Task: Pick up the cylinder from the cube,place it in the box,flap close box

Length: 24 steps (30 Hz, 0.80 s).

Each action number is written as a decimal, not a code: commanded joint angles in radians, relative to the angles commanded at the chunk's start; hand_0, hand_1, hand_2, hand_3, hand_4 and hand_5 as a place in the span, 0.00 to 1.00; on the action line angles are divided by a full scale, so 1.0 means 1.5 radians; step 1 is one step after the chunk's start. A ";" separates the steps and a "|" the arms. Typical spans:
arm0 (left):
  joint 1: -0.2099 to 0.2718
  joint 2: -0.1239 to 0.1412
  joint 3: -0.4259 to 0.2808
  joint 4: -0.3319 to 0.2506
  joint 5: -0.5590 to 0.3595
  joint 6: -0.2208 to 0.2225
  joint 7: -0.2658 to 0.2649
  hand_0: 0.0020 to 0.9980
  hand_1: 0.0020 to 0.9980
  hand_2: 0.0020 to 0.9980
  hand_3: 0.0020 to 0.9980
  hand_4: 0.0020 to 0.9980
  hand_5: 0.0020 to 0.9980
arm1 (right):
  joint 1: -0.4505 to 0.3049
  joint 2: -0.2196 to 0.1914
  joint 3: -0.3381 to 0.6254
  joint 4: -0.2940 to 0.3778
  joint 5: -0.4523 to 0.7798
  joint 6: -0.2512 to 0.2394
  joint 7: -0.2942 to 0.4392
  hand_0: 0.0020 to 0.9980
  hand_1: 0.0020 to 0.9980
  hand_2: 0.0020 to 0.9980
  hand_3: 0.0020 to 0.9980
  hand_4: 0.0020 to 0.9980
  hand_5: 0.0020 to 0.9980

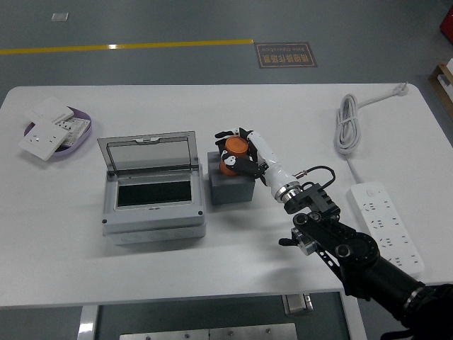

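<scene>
An orange cylinder (233,151) stands on top of a dark grey cube (229,184) in the middle of the table. My right hand (241,152) reaches in from the lower right and its fingers are curled around the cylinder, which still rests on the cube. To the left stands a grey box (154,212) with its clear flap lid (148,152) raised open and a dark inside. My left arm is out of view.
A purple bowl (81,117) with white switch plates (46,138) sits at the far left. A coiled white cable (347,124) and a white power strip (386,227) lie at the right. The white table (212,269) ends near the picture's bottom.
</scene>
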State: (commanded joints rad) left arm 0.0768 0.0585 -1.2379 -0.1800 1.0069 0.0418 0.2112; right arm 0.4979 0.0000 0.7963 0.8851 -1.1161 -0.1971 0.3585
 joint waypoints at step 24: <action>0.004 -0.003 -0.003 0.000 0.001 0.002 0.000 0.92 0.85 0.86 0.95 0.00 0.00 | -0.021 -0.038 0.036 0.183 -0.089 -0.049 -0.041 0.47 0.49 0.47 0.43 0.06 0.00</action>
State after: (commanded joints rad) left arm 0.0825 0.0540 -1.2427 -0.1800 1.0083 0.0441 0.2110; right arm 0.4658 -0.0564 0.8495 1.1602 -1.2492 -0.2699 0.2964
